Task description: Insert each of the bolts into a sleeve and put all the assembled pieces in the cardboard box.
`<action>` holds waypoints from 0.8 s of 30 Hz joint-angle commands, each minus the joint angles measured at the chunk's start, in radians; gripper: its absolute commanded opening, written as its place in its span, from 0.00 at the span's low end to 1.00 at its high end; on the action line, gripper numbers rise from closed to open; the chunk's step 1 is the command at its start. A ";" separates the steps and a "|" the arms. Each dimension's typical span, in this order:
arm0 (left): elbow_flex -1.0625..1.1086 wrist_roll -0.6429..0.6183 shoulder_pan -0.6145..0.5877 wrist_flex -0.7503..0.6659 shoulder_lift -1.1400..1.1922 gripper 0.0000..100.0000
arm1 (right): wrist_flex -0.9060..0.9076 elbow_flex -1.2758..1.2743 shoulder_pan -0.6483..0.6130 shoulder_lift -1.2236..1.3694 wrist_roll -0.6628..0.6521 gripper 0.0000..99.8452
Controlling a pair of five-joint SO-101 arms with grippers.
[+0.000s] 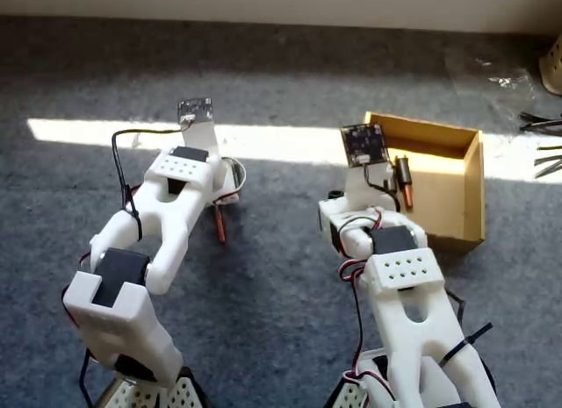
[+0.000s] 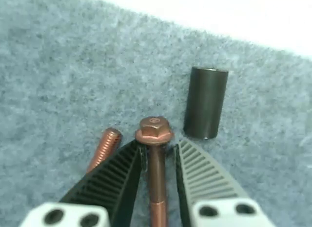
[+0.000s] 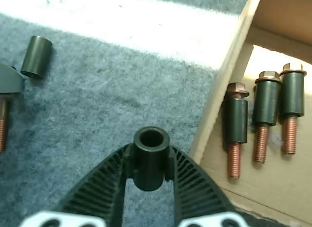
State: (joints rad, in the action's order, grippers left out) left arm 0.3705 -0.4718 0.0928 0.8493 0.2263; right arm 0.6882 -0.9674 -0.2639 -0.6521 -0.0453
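**Left fingers (image 2: 112,180) around a bolt (image 2: 154,132), right fingers (image 3: 105,183) on a sleeve (image 3: 151,156): three pieces boxed, two pairs left**

The left fingers are part open around the bolt's shank just under its hexagonal head. In the high view the bolt rests on the grey carpet (image 1: 281,303). A second bolt (image 2: 103,150) lies on the carpet just beside those fingers. A second sleeve (image 2: 205,102) lies on its side nearby, apart from both bolts.

Further right, the right fingers clamp the sleeve by its sides, with its open bore facing the wrist camera. It is held over the carpet, just short of the box (image 1: 426,136). In the box, three assembled pieces (image 3: 265,110) lie side by side, each a bolt pushed through a sleeve with the thread sticking out.

By this count the job looks a little over half done. Three pieces are finished and put away. The bolt between the left fingers and the held sleeve are well apart and not yet joined. Once that pair is mated and boxed, the loose bolt and loose sleeve on the carpet need the same treatment.
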 commanded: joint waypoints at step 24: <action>-0.035 0.011 -0.018 -0.011 -0.007 0.01 | -0.027 0.007 0.010 -0.031 0.002 0.00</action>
State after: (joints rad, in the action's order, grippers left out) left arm 0.3705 -0.4733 0.0867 0.8493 0.2263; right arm 0.6882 -0.9674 -0.2639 -0.6521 -0.0453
